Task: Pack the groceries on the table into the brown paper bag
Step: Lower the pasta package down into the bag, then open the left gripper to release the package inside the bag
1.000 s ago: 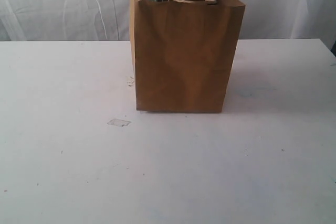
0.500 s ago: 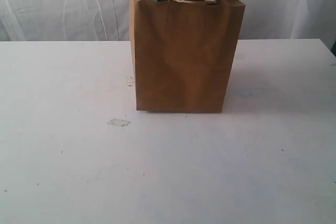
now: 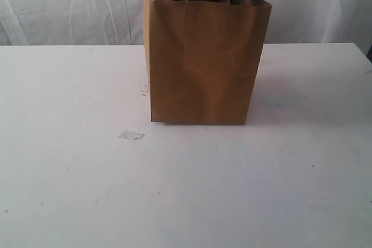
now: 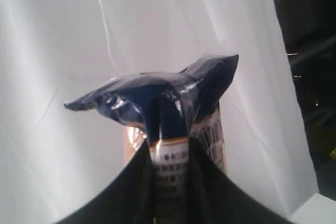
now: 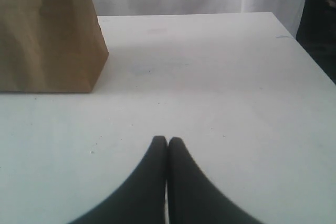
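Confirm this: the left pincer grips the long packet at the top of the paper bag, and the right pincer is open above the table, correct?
No: the right pincer is shut, not open, above the table; the right wrist view shows it. The left pincer grips the long packet at the top of the paper bag.

Matt kraft paper bag (image 3: 203, 68) (glossy packet (image 4: 157, 95))
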Available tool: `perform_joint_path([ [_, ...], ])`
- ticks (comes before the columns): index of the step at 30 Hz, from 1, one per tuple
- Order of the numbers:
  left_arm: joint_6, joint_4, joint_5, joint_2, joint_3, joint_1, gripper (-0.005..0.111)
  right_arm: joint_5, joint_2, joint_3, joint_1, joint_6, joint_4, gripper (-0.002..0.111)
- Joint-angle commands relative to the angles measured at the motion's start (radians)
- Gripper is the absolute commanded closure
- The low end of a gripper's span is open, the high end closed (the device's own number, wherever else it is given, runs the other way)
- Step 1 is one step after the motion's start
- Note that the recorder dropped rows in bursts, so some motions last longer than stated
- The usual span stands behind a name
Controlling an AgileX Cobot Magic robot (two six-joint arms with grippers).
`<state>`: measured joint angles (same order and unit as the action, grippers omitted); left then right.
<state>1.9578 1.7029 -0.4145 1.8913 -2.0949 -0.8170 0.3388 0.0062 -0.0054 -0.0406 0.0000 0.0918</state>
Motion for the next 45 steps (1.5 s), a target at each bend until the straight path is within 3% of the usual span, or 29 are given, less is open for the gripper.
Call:
perform_joint_path([
  [1, 0.056, 0.029, 0.04, -0.073, -0.012, -0.005, 0.107, -0.015, -0.006, 0.005, 0.001, 0.0, -0.003, 0.108],
  [13, 0.007, 0.041, 0.164, -0.016, -0.01, -0.005, 0.107, -0.015, -0.006, 0.005, 0.001, 0.0, -0.003, 0.108],
  [22, 0.0, 0.041, 0.104, 0.004, -0.01, -0.005, 0.107, -0.015, -0.006, 0.005, 0.001, 0.0, -0.003, 0.108],
  [25, -0.107, 0.041, 0.103, 0.004, -0.01, -0.005, 0.107, -0.015, -0.006, 0.005, 0.001, 0.0, -0.003, 0.108],
  [30, -0.152, 0.041, 0.231, 0.004, 0.017, -0.005, 0.107, -0.015, -0.006, 0.005, 0.001, 0.0, -0.003, 0.108],
  [37, -0.142, 0.041, 0.295, 0.004, 0.104, -0.005, 0.107, -0.015, -0.006, 0.005, 0.001, 0.0, -0.003, 0.108],
  [45, -0.118, 0.041, 0.228, 0.004, 0.106, -0.005, 0.107, -0.015, -0.006, 0.005, 0.001, 0.0, -0.003, 0.108],
])
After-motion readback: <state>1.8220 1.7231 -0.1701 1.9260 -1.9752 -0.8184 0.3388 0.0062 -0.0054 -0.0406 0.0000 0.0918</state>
